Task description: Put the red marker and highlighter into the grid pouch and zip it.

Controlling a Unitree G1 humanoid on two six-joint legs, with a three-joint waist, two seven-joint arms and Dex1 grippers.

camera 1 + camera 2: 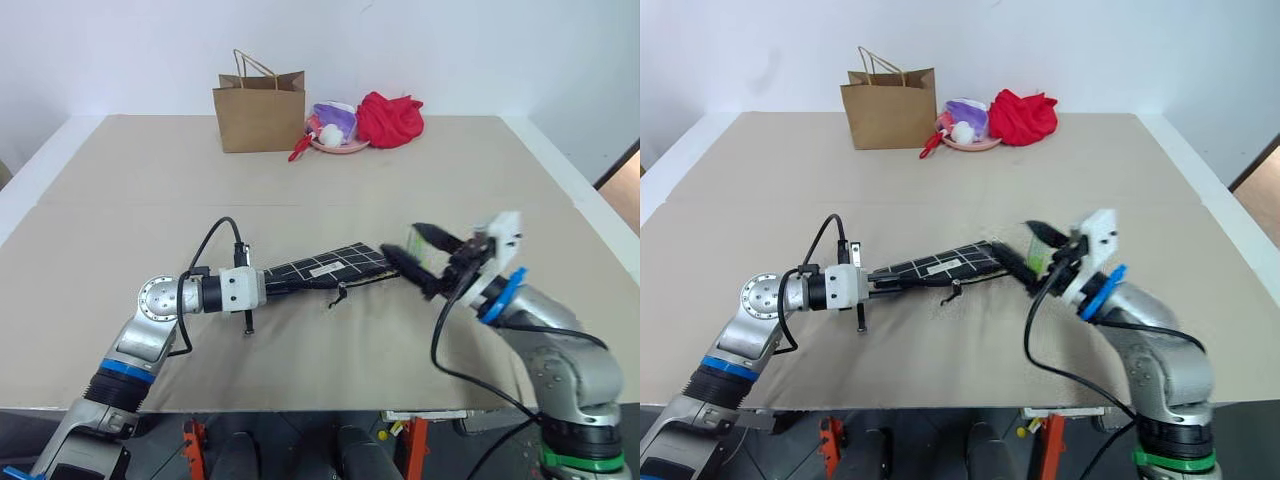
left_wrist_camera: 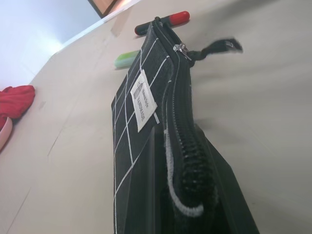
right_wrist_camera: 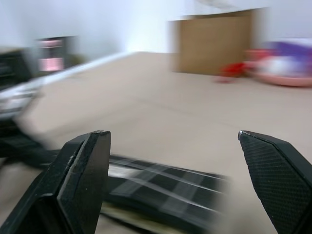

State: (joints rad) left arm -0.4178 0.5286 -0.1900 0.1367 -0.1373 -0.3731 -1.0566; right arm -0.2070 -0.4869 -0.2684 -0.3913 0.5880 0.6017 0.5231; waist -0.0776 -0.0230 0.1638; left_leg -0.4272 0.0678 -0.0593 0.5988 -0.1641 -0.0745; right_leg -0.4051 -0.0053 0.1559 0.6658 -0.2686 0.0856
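Black grid pouch [image 1: 325, 268] lies long-ways across the middle of the tan table [image 1: 120, 190], white label facing up, one end clamped in the left gripper [image 1: 272, 283], jaws fully closed on the fabric. From the left wrist view the zipper runs along the pouch's upper edge, with the zipper pull [image 2: 222, 47] at the far end, loose to one side. Red marker [image 2: 162, 22] lies on the table past the far end of the pouch, red cap end showing, black barrel partly hidden behind the pouch corner. Highlighter [image 2: 126, 59], light green, lies on the table just beside the pouch's far edge, partly hidden by it. Both pens are outside the pouch. Right gripper [image 1: 428, 258] is at the pouch's free end, jaws wide apart, nothing between them; in its wrist view the pouch passes under and between the two fingers [image 3: 80, 187], contact unclear. At the table's far edge: brown paper bag [image 1: 259, 112], pink plate [image 1: 340, 146], red cloth [image 1: 390, 118].
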